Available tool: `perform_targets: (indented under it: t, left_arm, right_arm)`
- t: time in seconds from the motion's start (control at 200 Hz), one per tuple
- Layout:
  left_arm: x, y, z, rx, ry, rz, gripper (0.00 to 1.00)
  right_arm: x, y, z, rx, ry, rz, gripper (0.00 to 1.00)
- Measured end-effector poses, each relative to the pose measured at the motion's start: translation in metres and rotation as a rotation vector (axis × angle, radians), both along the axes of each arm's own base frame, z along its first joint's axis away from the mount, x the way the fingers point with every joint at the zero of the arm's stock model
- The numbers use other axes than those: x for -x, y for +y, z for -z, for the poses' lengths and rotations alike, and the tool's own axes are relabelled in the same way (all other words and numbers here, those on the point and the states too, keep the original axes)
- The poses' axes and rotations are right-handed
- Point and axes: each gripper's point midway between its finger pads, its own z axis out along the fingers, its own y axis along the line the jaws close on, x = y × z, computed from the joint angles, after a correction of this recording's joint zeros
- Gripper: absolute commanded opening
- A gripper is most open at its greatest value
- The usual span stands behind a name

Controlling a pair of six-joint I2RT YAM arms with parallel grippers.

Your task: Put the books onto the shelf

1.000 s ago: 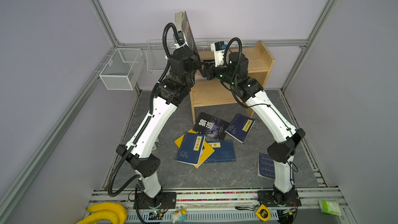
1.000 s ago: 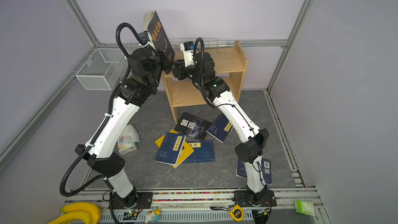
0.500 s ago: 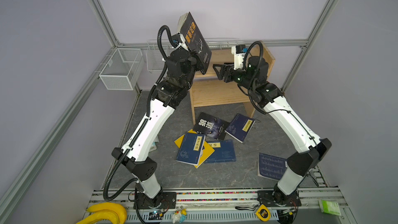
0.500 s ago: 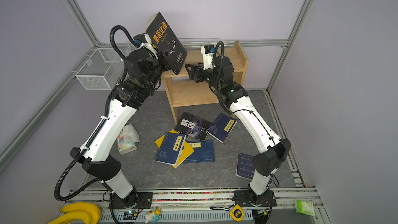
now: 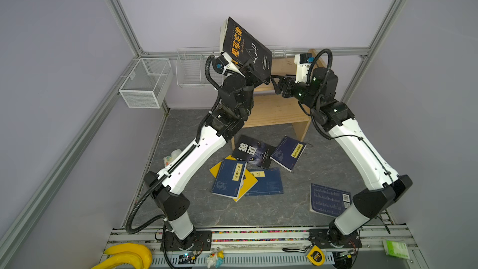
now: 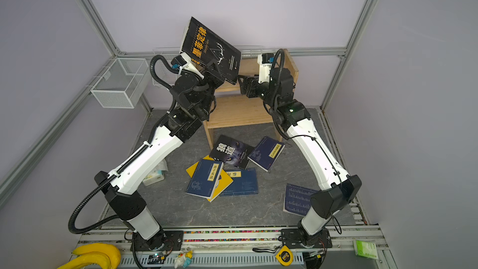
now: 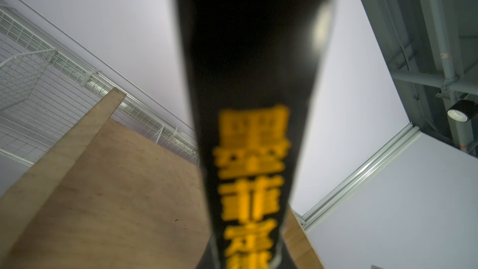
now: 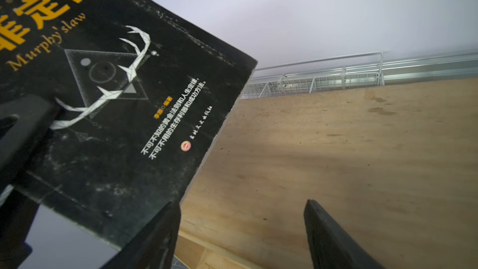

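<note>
- Item: black book [image 5: 244, 47], a paperback, raised in the air over the left end of the shelf [image 5: 280, 111], above its top board.
- Long axis: in both top views it slopes from the head end, up and to the left, down to the foot end at the right. The foot's lower corner points toward the right gripper [image 8: 240, 229].
- Facing: the front cover is turned to the top cameras. The spine runs along the lower edge, toward the left wrist camera (its yellow lettering is out of focus there).
- Appearance: black cover, scuffed pale in patches. It carries a large orange-yellow Chinese title across the head, "Murphy's law" in smaller script beneath, a white antler drawing over a fine geometric figure, two lines of small white text and a round red mark near the foot. Pale page edges show at the head.
- Left gripper [image 5: 250, 68]: clamped on the black book at the spine edge, one finger lying across the front cover.
- Right gripper: jaws spread wide with nothing between them. One fingertip is just beside the book's foot corner; contact cannot be told.
- Other stock on the floor [image 5: 297, 213] before the shelf: a second black book [image 5: 252, 150], a yellow book [image 5: 216, 170] and four navy books [image 5: 288, 152], one lying apart near the right arm.
</note>
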Motion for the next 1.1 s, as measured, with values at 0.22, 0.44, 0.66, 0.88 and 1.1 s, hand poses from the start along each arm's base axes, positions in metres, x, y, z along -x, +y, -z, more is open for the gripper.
perform_targets:
  t: [0.22,0.44,0.66,0.88,1.1]
  left_arm:
    - [-0.002,-0.002,0.011,0.103,-0.011,-0.063,0.00]
    - [-0.013,-0.014,0.029,0.143,0.008,-0.079,0.00]
    - [-0.014,-0.021,0.037,0.178,0.023,-0.079,0.00]
    - [-0.011,-0.025,0.040,0.193,0.029,-0.086,0.00]
    - [-0.014,-0.031,0.049,0.209,0.041,-0.088,0.00]
  right_arm:
    - [-0.014,-0.004,-0.003,-0.004,-0.005,0.026,0.79]
    - [-0.023,-0.008,0.002,-0.007,0.010,0.046,0.79]
    - [-0.026,-0.013,0.002,-0.011,0.011,0.061,0.79]
    - [-0.032,-0.009,-0.001,-0.018,0.004,0.044,0.78]
    - [-0.040,-0.005,-0.002,-0.001,-0.003,0.038,0.78]
